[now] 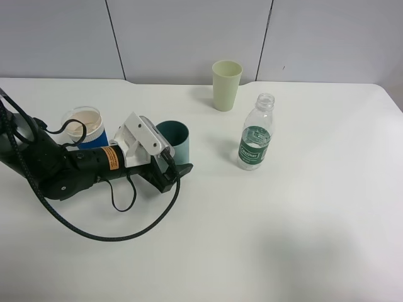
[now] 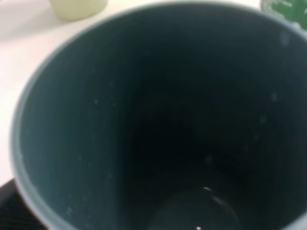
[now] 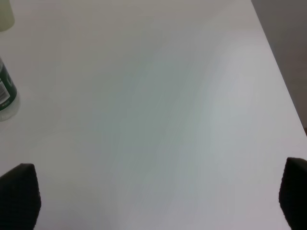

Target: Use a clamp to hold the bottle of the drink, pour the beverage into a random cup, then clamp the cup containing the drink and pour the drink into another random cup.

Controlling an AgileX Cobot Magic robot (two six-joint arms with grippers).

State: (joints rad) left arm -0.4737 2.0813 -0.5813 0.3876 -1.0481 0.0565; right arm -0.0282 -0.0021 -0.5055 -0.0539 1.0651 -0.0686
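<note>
The teal cup (image 1: 174,139) stands upright on the table, and its dark green inside (image 2: 96,120) fills the left wrist view, with small glints at the bottom. My left gripper (image 1: 176,154) lies low with a finger on either side of this cup; the front finger (image 1: 182,170) stands slightly off the wall, so it is open. The blue-banded cup (image 1: 85,128) with the white rim sits just behind the left arm. The uncapped bottle (image 1: 256,135) stands to the right, and its edge shows in the right wrist view (image 3: 5,91). I cannot make out the beverage. My right gripper (image 3: 156,201) is open over bare table.
A pale yellow-green cup (image 1: 227,85) stands at the back, behind the bottle. A black cable (image 1: 113,236) loops over the table in front of the left arm. The table's right edge (image 3: 283,86) runs close to the right gripper.
</note>
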